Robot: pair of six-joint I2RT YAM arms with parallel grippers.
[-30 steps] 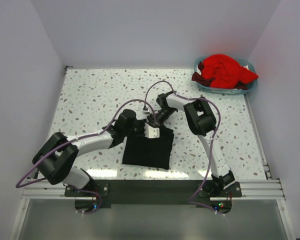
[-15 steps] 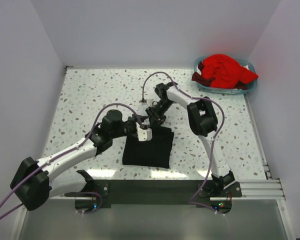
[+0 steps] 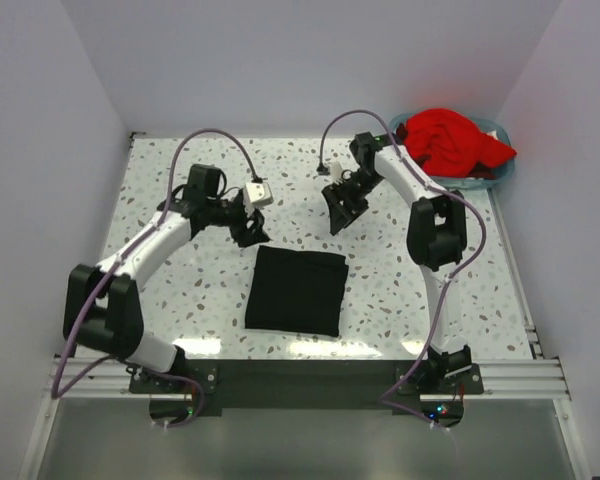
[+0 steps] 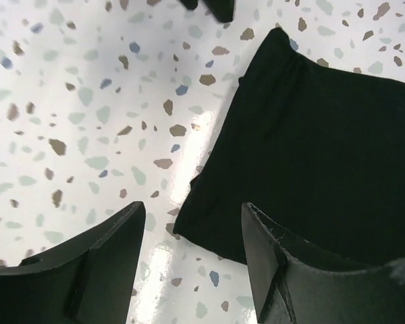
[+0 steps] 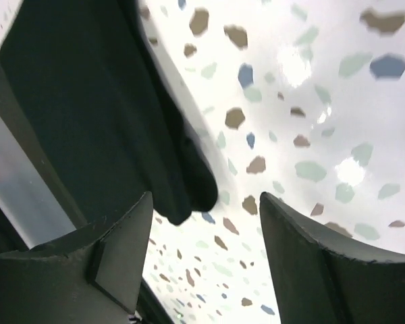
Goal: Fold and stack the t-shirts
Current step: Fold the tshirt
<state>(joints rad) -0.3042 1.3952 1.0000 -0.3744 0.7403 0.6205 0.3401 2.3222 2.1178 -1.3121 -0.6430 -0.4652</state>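
Looking down from above, you see the black shirt point(image 3: 296, 291) folded into a neat rectangle. It lies flat on the speckled desk point(image 3: 160, 175), just below the centre of the frame. Your left jaws hang over the desk to the upper left of the shirt, spread wide and holding nothing. Your right jaws hang to its upper right, also spread wide and empty. Neither touches the cloth.

The red shirt point(image 3: 448, 140) sits bunched in a light blue basket point(image 3: 488, 178) in the upper right of the frame, with a fold spilling over the basket's right rim.

In the left wrist view, the black shirt point(image 4: 310, 148) fills the right half of the frame. The two dark fingers point(image 4: 101, 270) stand apart at the bottom edge. In the right wrist view, the black shirt point(image 5: 88, 101) fills the upper left and shows a soft rolled edge. That arm's fingers point(image 5: 111, 260) stand apart at the bottom, with speckled desk between them.
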